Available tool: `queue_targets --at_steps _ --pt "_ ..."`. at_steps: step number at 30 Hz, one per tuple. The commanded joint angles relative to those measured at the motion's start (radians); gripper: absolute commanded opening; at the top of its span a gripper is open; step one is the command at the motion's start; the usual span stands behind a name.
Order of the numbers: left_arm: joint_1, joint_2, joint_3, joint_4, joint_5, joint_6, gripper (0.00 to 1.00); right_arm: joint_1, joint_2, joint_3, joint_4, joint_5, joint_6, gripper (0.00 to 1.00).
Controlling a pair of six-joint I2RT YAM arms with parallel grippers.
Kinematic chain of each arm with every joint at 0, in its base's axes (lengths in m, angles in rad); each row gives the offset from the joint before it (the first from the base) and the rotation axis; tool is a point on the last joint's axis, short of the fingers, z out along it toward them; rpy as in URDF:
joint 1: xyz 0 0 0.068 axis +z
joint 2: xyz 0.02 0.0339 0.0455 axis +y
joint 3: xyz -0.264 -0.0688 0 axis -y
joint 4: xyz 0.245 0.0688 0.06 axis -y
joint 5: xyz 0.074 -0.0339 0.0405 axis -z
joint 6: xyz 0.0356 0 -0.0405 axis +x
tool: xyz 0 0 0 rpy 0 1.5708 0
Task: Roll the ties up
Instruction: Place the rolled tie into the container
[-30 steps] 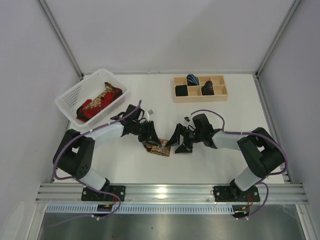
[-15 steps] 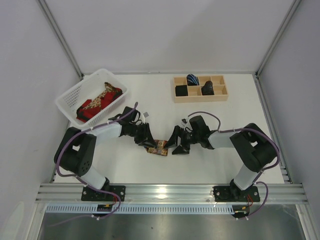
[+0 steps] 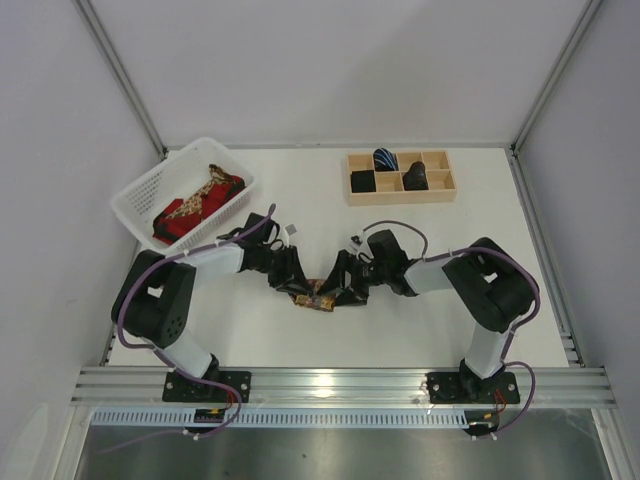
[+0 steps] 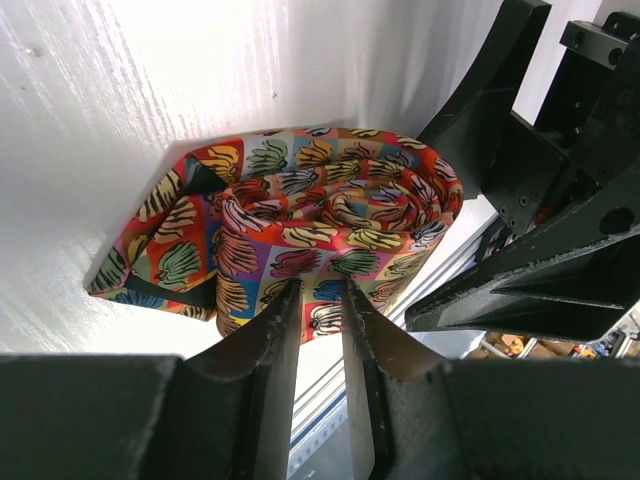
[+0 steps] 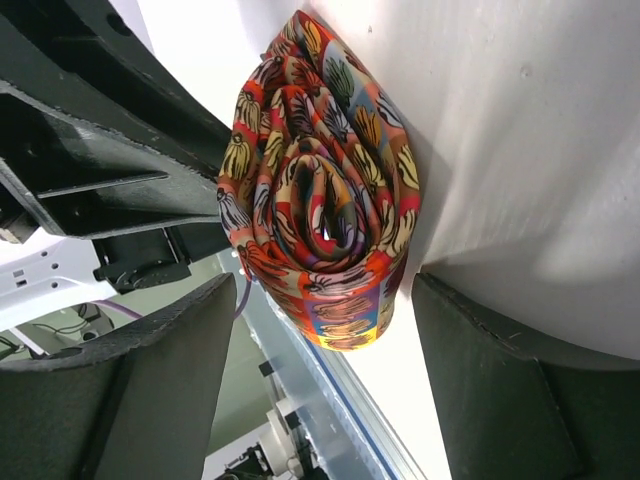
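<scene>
The multicoloured banana-print tie (image 3: 318, 295) is rolled into a loose coil and lies on the white table between my two grippers. In the left wrist view the roll (image 4: 320, 225) lies just past my fingertips. My left gripper (image 4: 320, 290) is nearly shut, with its tips pinching the roll's near edge. In the right wrist view I look at the spiral end of the roll (image 5: 325, 215). My right gripper (image 5: 325, 290) is open wide and straddles that end without touching it. In the top view the left gripper (image 3: 297, 283) and right gripper (image 3: 340, 285) meet at the roll.
A white basket (image 3: 135, 195) at the back left holds a red tie and a gold paisley tie (image 3: 195, 205). A wooden compartment tray (image 3: 400, 198) at the back right holds a blue-striped roll (image 3: 385, 158) and black rolls (image 3: 415, 177). The table's front rail runs some way in front of the roll.
My right gripper has moved left to the roll and now straddles its end. My left gripper has stayed at the roll, which has barely moved.
</scene>
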Motion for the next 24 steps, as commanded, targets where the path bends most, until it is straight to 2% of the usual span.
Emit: queue_targets --at_steps 1,19,21,22,24 --pt "0.016 0.019 0.0 0.018 -0.007 0.044 0.28 0.012 0.028 0.022 0.03 0.048 -0.012 0.77" --pt "0.03 0.068 -0.001 0.037 0.003 0.051 0.28 0.086 0.088 0.12 -0.077 0.201 -0.065 0.61" --pt "0.03 0.069 -0.002 0.037 0.006 0.052 0.28 0.088 0.103 0.134 -0.074 0.192 -0.056 0.57" --pt "0.03 0.071 -0.002 0.037 0.006 0.054 0.27 0.091 0.107 0.144 -0.091 0.192 -0.059 0.51" --pt "0.03 0.069 0.001 0.038 0.006 0.055 0.27 0.098 0.12 0.198 -0.173 0.204 -0.088 0.46"
